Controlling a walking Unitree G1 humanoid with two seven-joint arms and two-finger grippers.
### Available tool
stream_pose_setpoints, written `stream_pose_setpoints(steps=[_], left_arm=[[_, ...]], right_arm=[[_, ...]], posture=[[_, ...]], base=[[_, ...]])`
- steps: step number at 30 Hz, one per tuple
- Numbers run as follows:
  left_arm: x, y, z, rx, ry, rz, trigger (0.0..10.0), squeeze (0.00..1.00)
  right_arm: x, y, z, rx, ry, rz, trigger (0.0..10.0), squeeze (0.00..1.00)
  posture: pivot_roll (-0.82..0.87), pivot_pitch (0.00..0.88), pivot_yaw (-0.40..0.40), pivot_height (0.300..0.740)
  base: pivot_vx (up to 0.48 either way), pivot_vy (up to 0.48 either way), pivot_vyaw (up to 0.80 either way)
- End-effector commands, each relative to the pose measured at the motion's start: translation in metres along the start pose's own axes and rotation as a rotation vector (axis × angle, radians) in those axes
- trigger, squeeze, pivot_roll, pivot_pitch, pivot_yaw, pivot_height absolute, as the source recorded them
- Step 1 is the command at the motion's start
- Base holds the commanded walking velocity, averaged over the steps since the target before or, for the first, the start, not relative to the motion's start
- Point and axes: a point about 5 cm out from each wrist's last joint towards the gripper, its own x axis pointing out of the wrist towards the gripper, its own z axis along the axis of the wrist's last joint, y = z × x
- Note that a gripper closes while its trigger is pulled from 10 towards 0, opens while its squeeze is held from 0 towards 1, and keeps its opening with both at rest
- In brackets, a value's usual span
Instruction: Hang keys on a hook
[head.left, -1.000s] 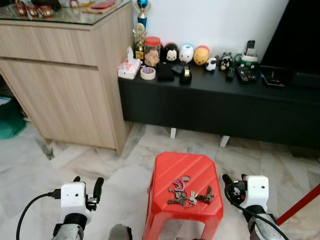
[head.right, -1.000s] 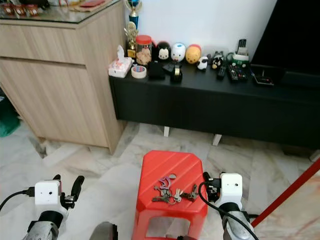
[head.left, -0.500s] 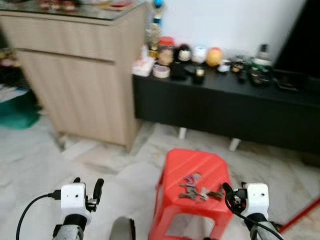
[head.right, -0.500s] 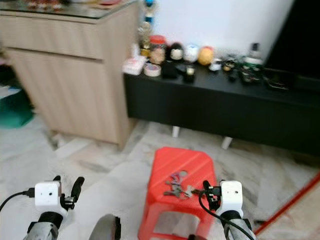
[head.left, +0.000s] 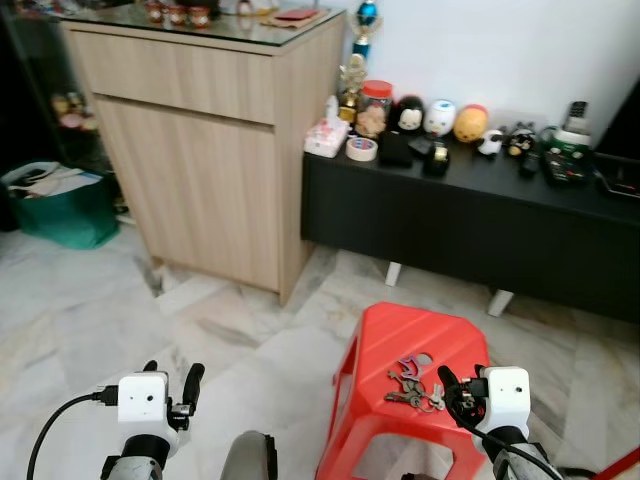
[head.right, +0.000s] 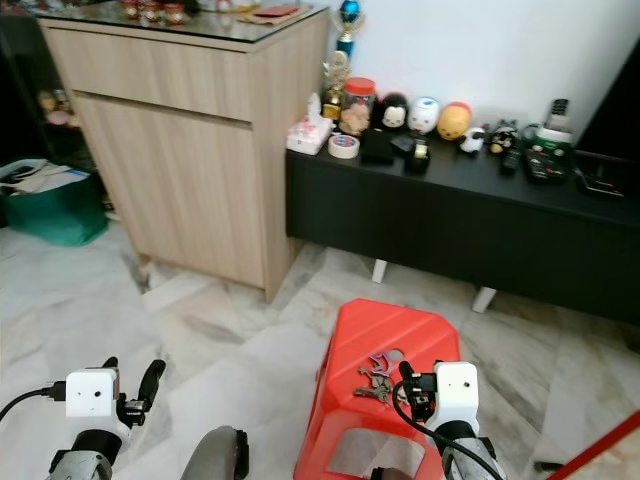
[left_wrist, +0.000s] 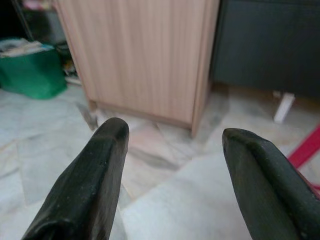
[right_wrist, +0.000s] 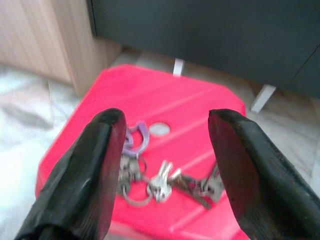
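My right gripper (right_wrist: 165, 165) hangs just above the near right corner of the red stool (head.left: 380, 340), its two fingers spread wide with nothing between them. The keys (head.left: 412, 385) lie flat on the stool's top, toward its near right edge: a bunch of metal keys on rings with a purple clip (right_wrist: 137, 139) at the end nearest the middle of the seat. Seen from my right wrist, the keys sit below the gap between my fingers, not touching either one.

My left gripper (left_wrist: 175, 165) is held out over the marble floor (head.left: 110, 310), well apart from the stool, fingers also spread and empty. Ahead of it stands a wooden cabinet (head.left: 210, 150), with a green bag (head.left: 60, 205) on the floor at its left side. To the cabinet's right runs a low black bench (head.left: 470, 215) against the wall, its top crowded with small figures, a jar and a roll of tape (head.left: 361, 149).
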Motion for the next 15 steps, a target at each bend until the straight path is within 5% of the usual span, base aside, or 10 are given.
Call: stream_pose_setpoints(steps=[1,6,15], left_arm=[[-0.002,0.001,0.000,0.010,0.010,-0.005,10.0,0.00],[0.000,0.001,0.002,0.006,0.008,-0.009,10.0,0.00],[0.002,0.004,0.002,-0.001,0.014,-0.031,10.0,0.00]], right_arm=[[0.003,0.001,0.006,0.001,-0.024,0.004,10.0,0.00],[0.005,-0.002,0.002,0.042,-0.009,-0.034,10.0,0.00],[0.006,-0.029,-0.009,0.227,0.038,-0.324,10.0,0.00]], posture=[[0.10,0.000,-0.064,0.618],[0.11,0.000,-0.059,0.618],[0.11,0.000,-0.058,0.618]], base=[[0.000,0.000,0.80],[0.000,0.000,0.27],[0.000,0.000,0.00]])
